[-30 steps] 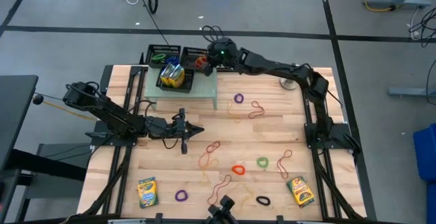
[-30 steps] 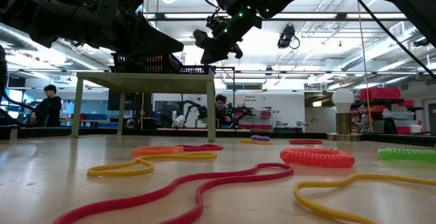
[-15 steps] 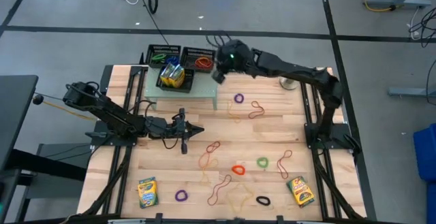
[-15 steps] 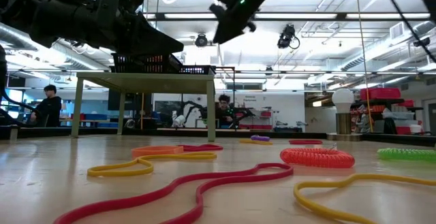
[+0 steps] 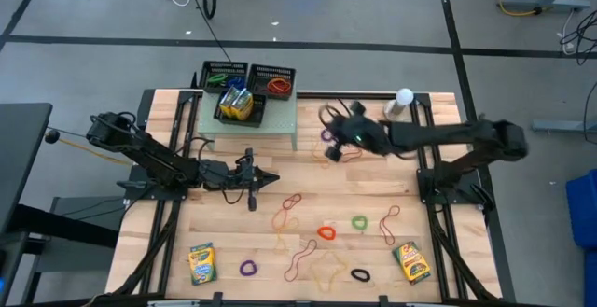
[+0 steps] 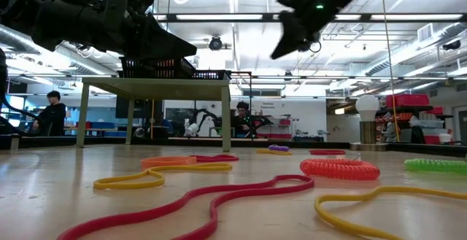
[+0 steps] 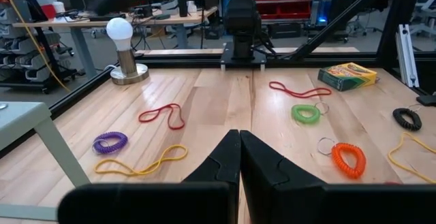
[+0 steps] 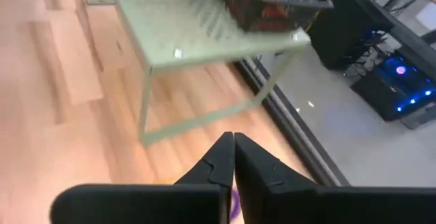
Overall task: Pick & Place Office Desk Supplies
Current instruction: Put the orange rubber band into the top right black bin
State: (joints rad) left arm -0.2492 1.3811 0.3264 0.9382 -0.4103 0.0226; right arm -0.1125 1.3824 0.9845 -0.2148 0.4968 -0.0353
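Rubber bands of several colours lie flat on the wooden table: a purple one [image 5: 248, 269], an orange one [image 5: 326, 232], a green one [image 5: 359, 221], a red one [image 5: 351, 148]. Two crayon boxes [image 5: 201, 263] [image 5: 410, 261] lie near the table's near edge, and another [image 5: 236, 104] sits in a black tray. My right gripper [image 5: 330, 148] is shut and hangs in the air right of the green stand, over a purple band. My left gripper [image 5: 268, 178] is shut and waits over the table's middle left, holding nothing.
A green stand [image 5: 280, 120] at the far left carries three black mesh trays [image 5: 224, 69] [image 5: 271, 72], the right one holding red and orange bands. A white ball-topped stand [image 5: 401, 100] is at the far right. Bare wood lies between the stand and the bands.
My right gripper has swung from above the black trays on the green stand toward the table's right and near side, and is now over the purple band beside the stand. The left arm has kept still.
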